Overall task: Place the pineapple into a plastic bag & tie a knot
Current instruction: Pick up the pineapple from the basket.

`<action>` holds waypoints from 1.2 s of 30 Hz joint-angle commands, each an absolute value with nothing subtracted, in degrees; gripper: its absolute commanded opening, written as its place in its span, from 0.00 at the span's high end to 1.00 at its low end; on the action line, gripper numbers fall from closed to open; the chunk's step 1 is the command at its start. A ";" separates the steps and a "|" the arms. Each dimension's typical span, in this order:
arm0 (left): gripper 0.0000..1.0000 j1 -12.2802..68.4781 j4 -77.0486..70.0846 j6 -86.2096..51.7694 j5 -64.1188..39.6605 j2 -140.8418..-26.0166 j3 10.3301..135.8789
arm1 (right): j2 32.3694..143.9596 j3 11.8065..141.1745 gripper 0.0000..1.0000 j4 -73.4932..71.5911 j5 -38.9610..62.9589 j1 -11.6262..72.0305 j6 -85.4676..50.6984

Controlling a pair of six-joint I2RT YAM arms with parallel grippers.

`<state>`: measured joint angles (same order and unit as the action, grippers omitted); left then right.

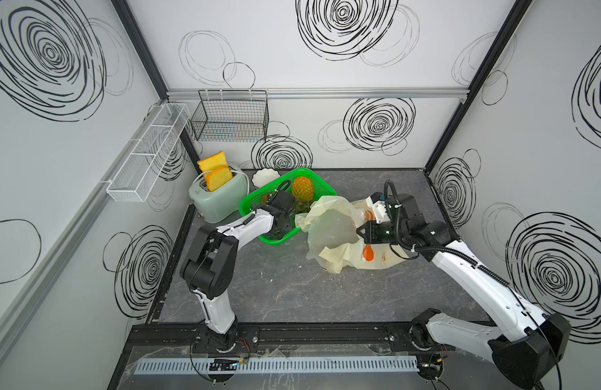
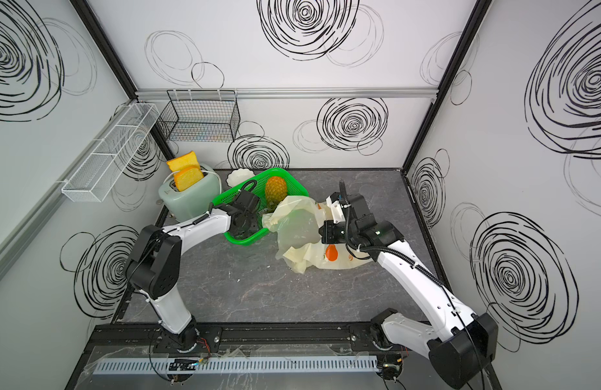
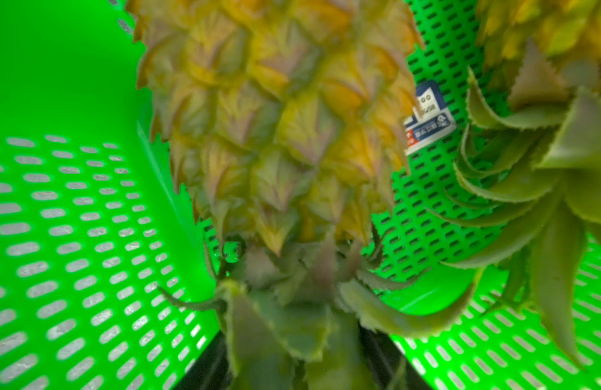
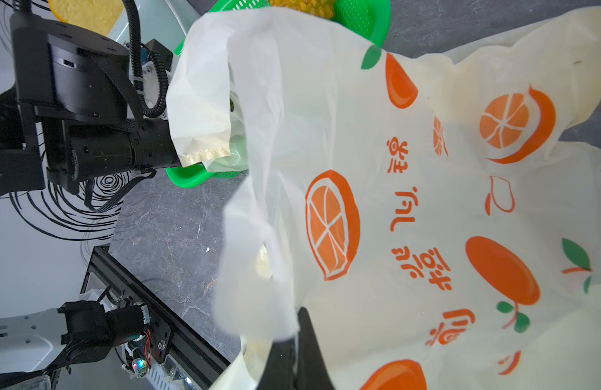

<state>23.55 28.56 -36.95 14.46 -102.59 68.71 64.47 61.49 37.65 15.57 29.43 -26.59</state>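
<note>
The dark marbled tabletop carries everything. On it the plastic bag lies half spread, its printed side flat and its mouth raised toward the green basket just beside it. The bag looks empty, and no knot exists yet: a handle loop hangs loose.

The pineapple is in the basket, with a second pineapple close alongside, so the step in hand is the pickup.

The right end effector is clenched on the bag's rim, lifting the mouth open. The left end effector reaches down into the basket, and the pineapple's crown sits between its 2 jaws. The left wrist view is too blurred to say whether they pinch it yet or only bracket it.

To do this well, I judge:
1. The left jaws should close low on the crown, where the leaves bunch tight, since loose leaf tips would likely slip or tear.
2. The lift should go straight up, clear of the basket wall and of the neighbour's leaves.
3. The right arm should hold the rim high and taut, because the thin film will probably sag shut.
4. The fruit should enter body first, well inside the mouth, before any release.
</note>
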 commanded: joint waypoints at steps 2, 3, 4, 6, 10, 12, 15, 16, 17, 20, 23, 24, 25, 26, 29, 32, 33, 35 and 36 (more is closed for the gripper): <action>0.67 22.51 26.63 -35.54 17.64 -100.86 66.67 | 63.90 61.24 1.00 36.67 16.00 29.20 -27.16; 0.72 22.42 26.55 -34.94 18.17 -100.13 66.54 | 63.90 61.26 1.00 36.65 16.00 29.19 -27.17; 0.77 22.43 26.37 -34.36 18.70 -99.37 66.39 | 63.90 61.22 1.00 36.67 16.03 29.26 -27.17; 0.84 22.41 25.85 -32.97 19.66 -97.61 66.06 | 63.86 61.17 1.00 36.63 16.05 29.21 -27.16; 0.92 22.55 25.50 -29.76 22.46 -93.93 65.93 | 63.61 61.01 1.00 36.72 16.00 29.24 -27.16; 0.95 22.55 25.14 -27.93 23.64 -91.56 65.83 | 63.55 60.97 1.00 36.67 15.91 29.21 -27.20; 1.00 22.39 25.04 -24.82 24.32 -88.32 65.83 | 63.37 60.86 1.00 36.74 15.87 29.26 -27.18; 1.00 22.32 25.19 -23.56 24.35 -87.42 65.85 | 63.38 60.83 1.00 36.63 15.84 29.20 -27.16; 1.00 22.08 25.35 -22.10 24.18 -86.30 65.84 | 63.28 60.91 1.00 36.58 15.86 29.23 -27.22; 1.00 21.47 25.77 -18.91 23.75 -83.13 65.24 | 63.07 60.67 1.00 36.56 15.84 29.18 -27.17; 1.00 20.44 24.94 -15.31 22.44 -79.13 63.51 | 62.86 60.59 1.00 36.56 15.88 29.19 -27.16; 1.00 20.12 23.98 -13.84 21.54 -77.56 62.50 | 62.79 60.50 1.00 36.51 15.86 29.22 -27.16; 1.00 19.80 23.09 -12.43 20.35 -76.18 61.44 | 62.80 60.40 1.00 36.43 15.87 29.19 -27.16; 1.00 19.22 22.15 -10.83 18.40 -74.68 60.46 | 62.68 60.32 1.00 36.43 15.98 29.18 -27.17; 1.00 16.78 21.50 -7.82 12.32 -71.75 59.12 | 62.49 60.27 1.00 36.45 15.88 29.18 -27.20; 1.00 14.24 21.83 -5.82 7.12 -70.43 58.87 | 62.17 59.81 1.00 36.31 15.94 29.19 -27.29; 1.00 13.29 22.10 -4.87 4.37 -70.35 58.95 | 62.07 59.78 1.00 36.30 15.95 29.18 -27.32; 1.00 11.99 22.69 -1.97 -0.61 -70.42 59.32 | 61.97 59.69 1.00 36.30 16.07 29.19 -27.33; 1.00 11.62 22.81 -0.20 -2.34 -70.42 59.33 | 61.91 59.59 1.00 36.29 16.06 29.22 -27.33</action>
